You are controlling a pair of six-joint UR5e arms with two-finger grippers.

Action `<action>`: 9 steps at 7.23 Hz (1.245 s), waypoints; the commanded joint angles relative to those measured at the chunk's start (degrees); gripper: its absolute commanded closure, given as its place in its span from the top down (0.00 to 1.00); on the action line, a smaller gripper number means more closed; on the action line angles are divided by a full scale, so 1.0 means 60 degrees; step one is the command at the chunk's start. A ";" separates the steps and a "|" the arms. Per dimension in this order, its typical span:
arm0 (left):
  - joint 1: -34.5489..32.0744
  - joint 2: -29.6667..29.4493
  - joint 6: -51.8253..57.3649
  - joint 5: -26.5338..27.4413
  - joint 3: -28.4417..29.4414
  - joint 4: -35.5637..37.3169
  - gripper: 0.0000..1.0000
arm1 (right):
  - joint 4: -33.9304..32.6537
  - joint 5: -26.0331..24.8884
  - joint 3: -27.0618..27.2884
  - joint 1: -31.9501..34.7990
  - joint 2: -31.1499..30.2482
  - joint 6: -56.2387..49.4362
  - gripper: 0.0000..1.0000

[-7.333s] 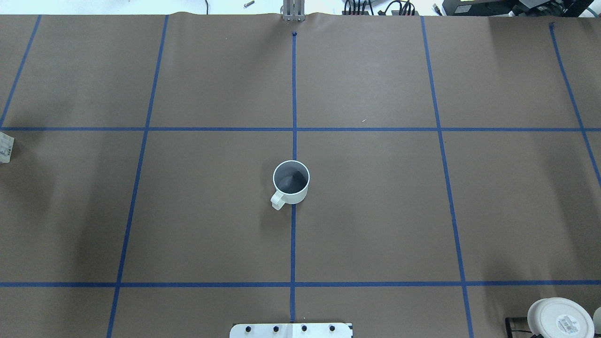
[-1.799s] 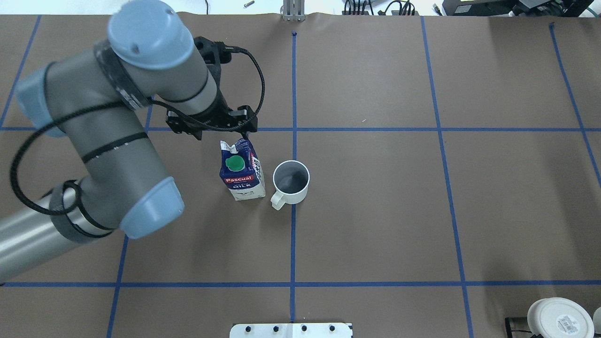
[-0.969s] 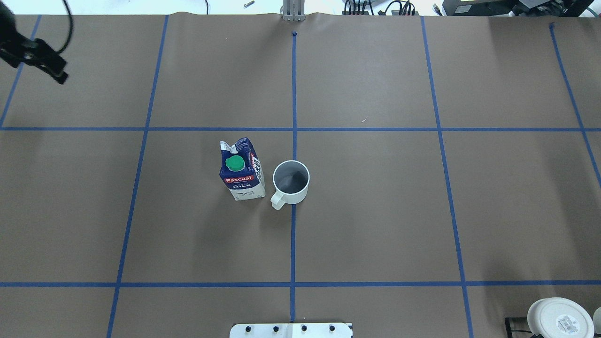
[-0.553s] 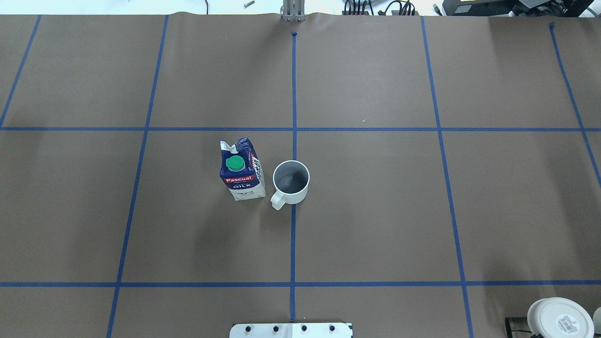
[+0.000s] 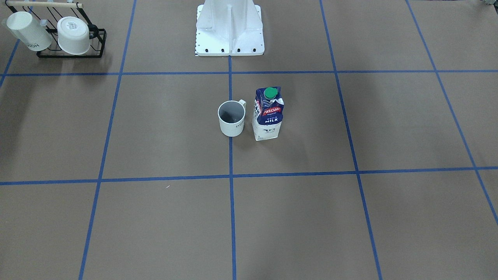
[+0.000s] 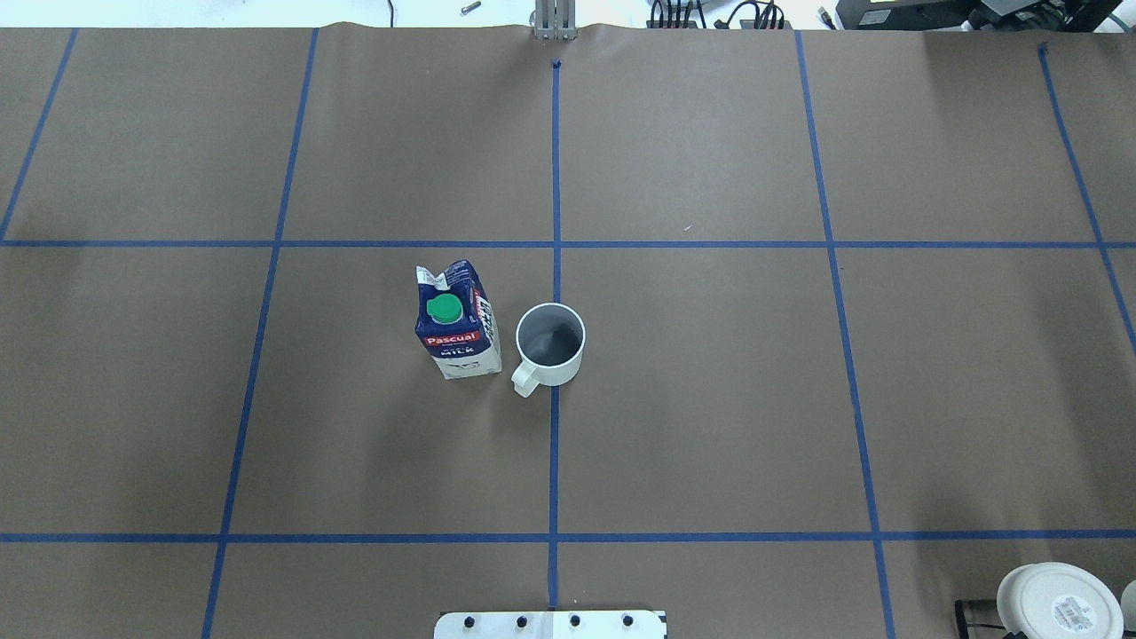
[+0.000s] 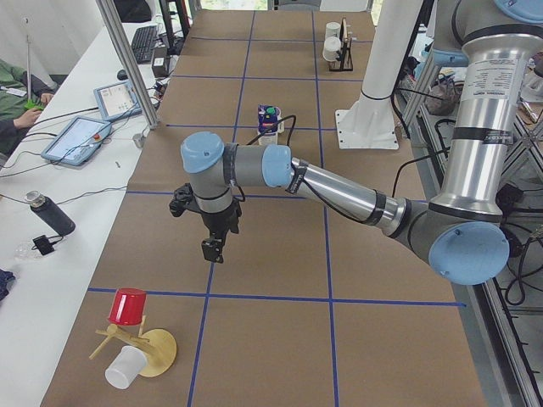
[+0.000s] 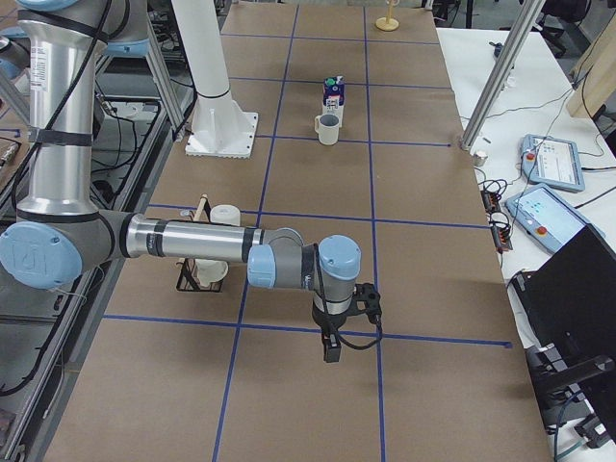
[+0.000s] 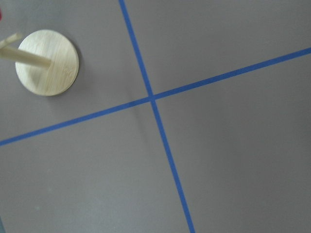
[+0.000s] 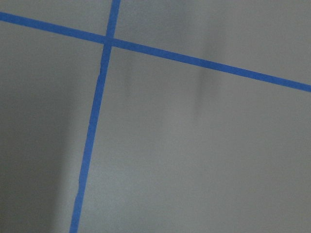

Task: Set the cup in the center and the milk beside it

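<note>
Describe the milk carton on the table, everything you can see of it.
The milk is a gable-top carton, cardboard by its look, dark blue above and white at the foot, with a red "Pascual" band, "WHOLE MILK" print and a green round cap on its sloped top. It stands upright on the brown table, close beside the shorter cup, on the robot's left of it, with a narrow gap between them. Nothing grips it.

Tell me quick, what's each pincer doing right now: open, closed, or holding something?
Left pincer: open, holding nothing.
Right pincer: cannot be told; it shows only in a side view.
</note>
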 commanded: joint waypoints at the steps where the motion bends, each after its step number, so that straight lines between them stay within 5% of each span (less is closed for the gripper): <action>1: -0.0196 0.0518 -0.0001 -0.0656 0.0137 -0.0041 0.99 | 0.0000 0.0014 0.0025 0.0000 -0.0075 0.0003 1.00; 7: -0.0153 0.0580 0.0014 -0.0911 0.0048 -0.0539 0.99 | 0.0000 0.0820 0.0157 0.0044 -0.0177 0.0018 1.00; 8: -0.0153 0.0914 0.0028 -0.0896 0.0150 -0.0931 0.99 | 0.0000 0.0820 0.0142 0.0044 -0.0192 0.0018 1.00; 9: -0.0153 0.1700 0.0014 -0.0882 0.0369 -0.2559 0.99 | 0.0000 0.0820 0.0142 0.0044 -0.0192 0.0018 1.00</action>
